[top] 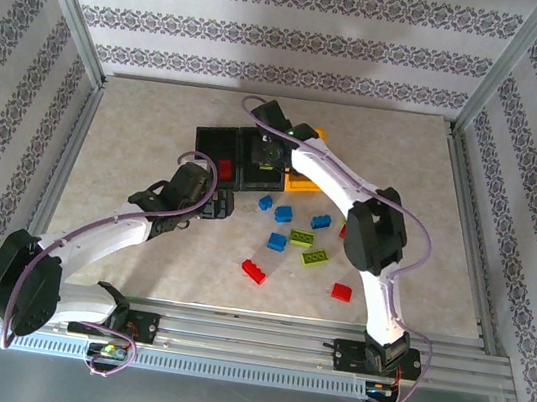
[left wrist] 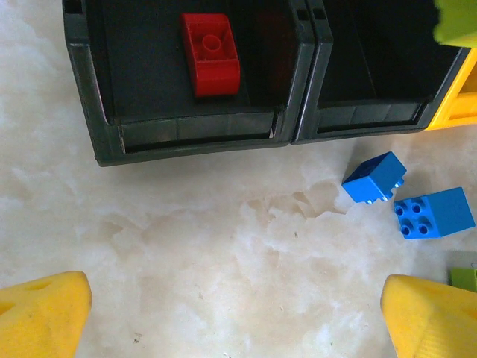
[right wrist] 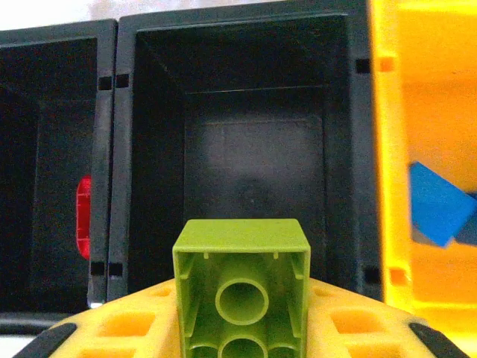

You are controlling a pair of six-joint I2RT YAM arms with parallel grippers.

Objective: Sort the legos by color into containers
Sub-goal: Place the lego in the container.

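Three joined plastic bins (top: 215,138) stand mid-table. Right gripper (right wrist: 242,337) pinches a lime-green studded plastic brick (right wrist: 242,246) above the middle black bin (right wrist: 253,156). The left black bin (left wrist: 190,138) holds a red studded brick (left wrist: 211,54), and the yellow-orange bin (right wrist: 387,149) a blue brick (right wrist: 436,205). Left gripper (left wrist: 238,324) hangs spread wide, holding nothing, over the marble tabletop (left wrist: 223,246).

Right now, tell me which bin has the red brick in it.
The end black bin, farthest from the yellow bin, holds the red brick. The middle black bin looks empty; the yellow one holds a blue brick.
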